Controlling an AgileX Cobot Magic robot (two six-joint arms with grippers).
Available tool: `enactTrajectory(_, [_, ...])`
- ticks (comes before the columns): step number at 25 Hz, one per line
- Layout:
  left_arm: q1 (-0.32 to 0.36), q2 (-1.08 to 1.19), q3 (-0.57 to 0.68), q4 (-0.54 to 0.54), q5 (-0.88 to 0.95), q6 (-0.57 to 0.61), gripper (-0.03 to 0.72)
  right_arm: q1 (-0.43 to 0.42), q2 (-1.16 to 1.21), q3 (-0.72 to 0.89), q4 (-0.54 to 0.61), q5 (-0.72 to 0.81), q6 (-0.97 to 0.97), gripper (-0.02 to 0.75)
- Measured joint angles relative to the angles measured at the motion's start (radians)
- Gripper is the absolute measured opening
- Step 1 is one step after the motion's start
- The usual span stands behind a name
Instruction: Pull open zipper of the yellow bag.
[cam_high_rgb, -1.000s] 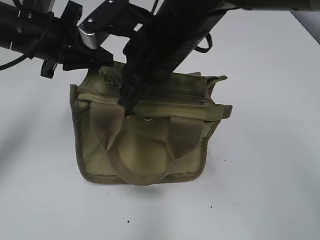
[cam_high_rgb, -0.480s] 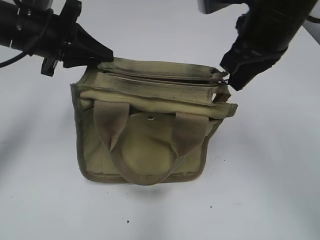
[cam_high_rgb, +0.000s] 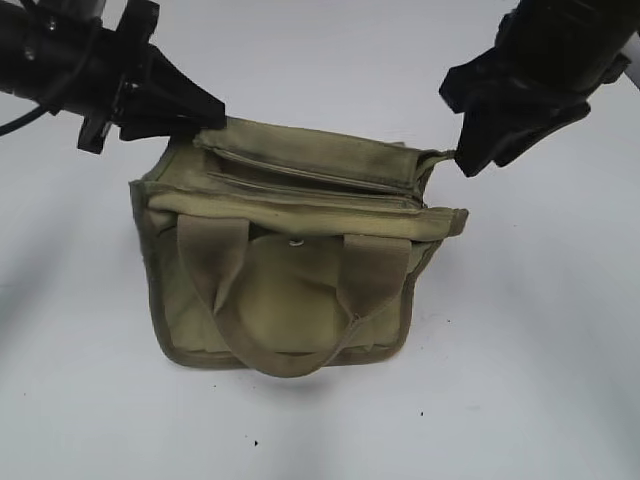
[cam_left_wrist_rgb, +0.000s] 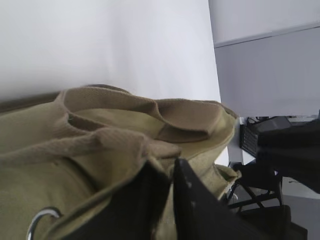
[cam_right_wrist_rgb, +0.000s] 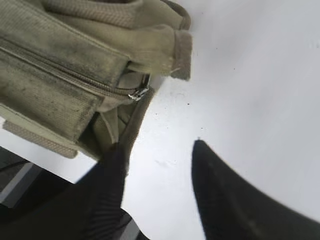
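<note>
Zipper runs along top of yellow bag; silver pull tab sits at the bag's right end, hanging free. Bag stands upright on white table, front handle loop drooping down its front face, small snap just under the top edge. Right gripper is just off the bag's right end, fingers spread wide, nothing between them; one finger touches or nearly touches the bag's end seam, the other is over bare table. Left gripper is at the bag's top-left corner, fingers nearly together against the canvas; can't tell whether fabric is pinched.
</note>
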Motion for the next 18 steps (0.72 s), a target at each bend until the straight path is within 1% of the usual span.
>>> enactTrajectory(2, [0.003, -0.039, 0.0, 0.042, 0.016, 0.0, 0.189, 0.0, -0.034, 0.009, -0.006, 0.0, 0.032, 0.41])
enactTrajectory(4, [0.006, -0.101, 0.0, 0.111, 0.025, 0.0, 0.267, 0.0, -0.094, 0.035, -0.016, 0.0, 0.048, 0.503])
enactTrajectory(5, [0.006, -0.143, 0.0, 0.144, 0.044, 0.0, 0.287, 0.0, -0.131, 0.06, -0.023, 0.0, 0.054, 0.527])
enactTrajectory(8, [0.006, -0.286, -0.001, 0.289, 0.048, -0.029, 0.316, 0.0, -0.247, 0.163, -0.043, 0.0, 0.061, 0.554])
enactTrajectory(9, [0.006, -0.343, -0.001, 0.357, 0.05, -0.053, 0.319, 0.0, -0.285, 0.207, -0.047, 0.0, 0.061, 0.558])
enactTrajectory(14, [0.006, -0.616, 0.004, 0.727, 0.092, -0.265, 0.322, 0.0, -0.52, 0.436, -0.049, 0.001, 0.063, 0.563])
enactTrajectory(15, [0.006, -0.678, 0.019, 0.787, 0.098, -0.305, 0.323, 0.0, -0.57, 0.484, -0.05, 0.002, 0.063, 0.563])
enactTrajectory(18, [0.006, -0.891, 0.108, 0.915, 0.109, -0.372, 0.323, 0.0, -0.7, 0.612, -0.07, 0.003, 0.063, 0.563])
